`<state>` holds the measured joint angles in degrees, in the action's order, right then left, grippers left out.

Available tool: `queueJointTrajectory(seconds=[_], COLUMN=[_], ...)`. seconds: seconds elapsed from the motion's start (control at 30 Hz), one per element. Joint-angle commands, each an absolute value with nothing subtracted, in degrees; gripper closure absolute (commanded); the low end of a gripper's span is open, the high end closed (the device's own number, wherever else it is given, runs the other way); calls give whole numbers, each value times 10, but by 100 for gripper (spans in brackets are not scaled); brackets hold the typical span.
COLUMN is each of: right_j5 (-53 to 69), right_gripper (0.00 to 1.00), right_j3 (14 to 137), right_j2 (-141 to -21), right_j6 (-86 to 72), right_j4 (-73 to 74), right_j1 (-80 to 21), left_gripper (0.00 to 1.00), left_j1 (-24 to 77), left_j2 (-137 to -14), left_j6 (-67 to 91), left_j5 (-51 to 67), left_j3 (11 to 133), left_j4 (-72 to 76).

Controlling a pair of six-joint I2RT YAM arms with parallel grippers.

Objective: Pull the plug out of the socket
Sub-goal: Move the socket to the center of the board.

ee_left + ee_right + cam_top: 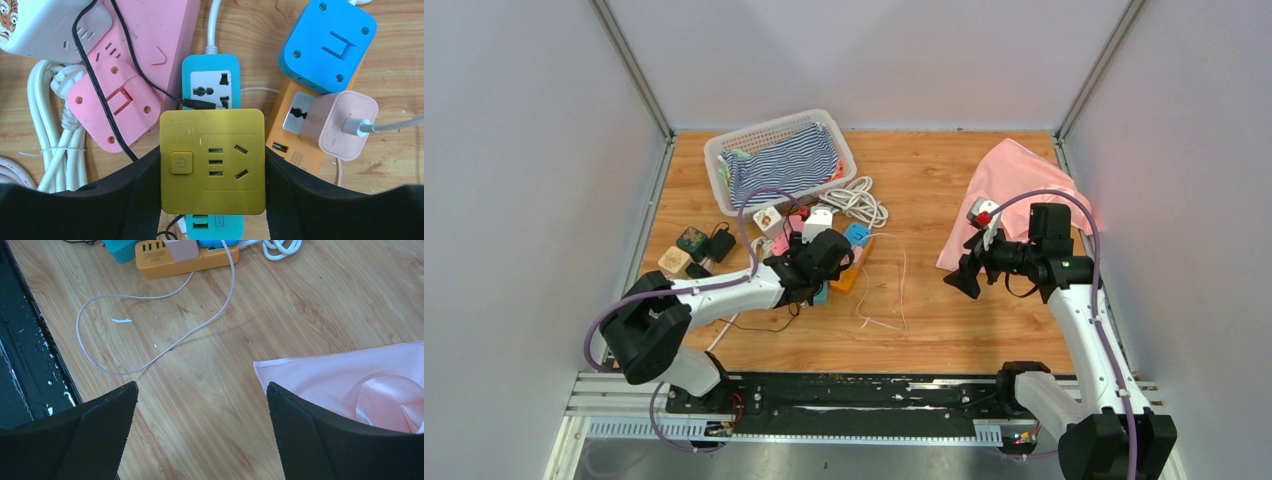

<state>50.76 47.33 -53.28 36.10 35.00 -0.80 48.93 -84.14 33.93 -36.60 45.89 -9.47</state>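
Note:
A mustard-yellow square plug (212, 161) with a power button and socket holes sits on top of a teal socket strip (210, 82). The strip shows above and below it in the left wrist view. My left gripper (212, 156) reaches down over the plug, and its two black fingers (145, 185) press against the plug's left and right sides. From above, that gripper (819, 262) stands amid the cluster of strips. My right gripper (202, 390) hovers open over bare wood beside a pink cloth (350, 375), holding nothing.
Packed around the teal strip are a pink strip (150, 45), a blue cube adapter (327, 45), and an orange strip (287, 142) with a pale pink charger (340, 125). White cords (55, 145) and a thin black cable (120, 65) lie there too. A white basket (769, 125) stands behind.

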Motion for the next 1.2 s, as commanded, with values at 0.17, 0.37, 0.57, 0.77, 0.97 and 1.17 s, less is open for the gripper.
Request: queueJointTrajectory(seconds=[0.17, 0.37, 0.57, 0.77, 0.97, 1.17], right_j5=[516, 519, 523, 533, 533, 537], right_gripper=[0, 0, 0, 0, 0, 0], right_j3=[468, 468, 468, 465, 466, 466], right_j2=[-526, -528, -528, -534, -539, -538], right_j6=[375, 375, 375, 375, 375, 375], right_j4=[368, 369, 370, 370, 370, 372], right_j1=[-19, -20, -21, -29, -41, -42], left_gripper=[72, 82, 85, 88, 91, 92], left_j1=[487, 487, 488, 489, 489, 489], left_j2=[-826, -787, -738, -654, -585, -578], left_j6=[333, 316, 290, 281, 270, 264], left_j5=[-349, -299, -227, -183, -160, -151], left_j3=[442, 401, 352, 300, 268, 267], left_j4=[-138, -149, -150, -156, -135, -129])
